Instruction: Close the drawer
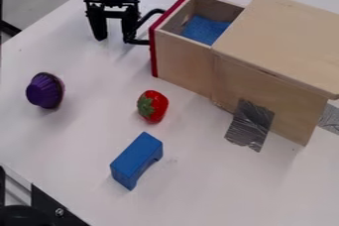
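Camera: fixed, above the table (205,190) | Facing: slanting down onto the side of the wooden box (285,36) and drawer (182,66) | Range: fairly close, floor (39,17) at upper left

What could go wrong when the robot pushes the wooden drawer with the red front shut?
The black two-finger gripper might snag on the curved black handle beside it. A hard push could peel the shiny grey tape and slide the pale wooden box along. The drawer stands open, so a crooked push might jam it.
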`<act>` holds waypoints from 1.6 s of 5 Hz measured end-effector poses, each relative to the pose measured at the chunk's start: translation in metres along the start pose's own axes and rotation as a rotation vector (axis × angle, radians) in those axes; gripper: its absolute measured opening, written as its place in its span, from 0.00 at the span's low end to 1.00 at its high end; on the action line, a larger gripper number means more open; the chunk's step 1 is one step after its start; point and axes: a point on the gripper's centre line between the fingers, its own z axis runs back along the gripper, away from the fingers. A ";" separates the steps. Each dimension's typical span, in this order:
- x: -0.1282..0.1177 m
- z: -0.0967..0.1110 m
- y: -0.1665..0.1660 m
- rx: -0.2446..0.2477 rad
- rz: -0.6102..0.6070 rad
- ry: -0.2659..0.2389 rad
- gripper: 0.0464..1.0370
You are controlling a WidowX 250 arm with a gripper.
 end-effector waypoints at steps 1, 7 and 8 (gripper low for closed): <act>-0.004 -0.003 -0.012 -0.001 -0.023 0.011 0.96; 0.009 0.010 -0.047 -0.036 -0.099 -0.012 0.96; 0.010 0.006 -0.073 -0.054 -0.153 0.015 0.96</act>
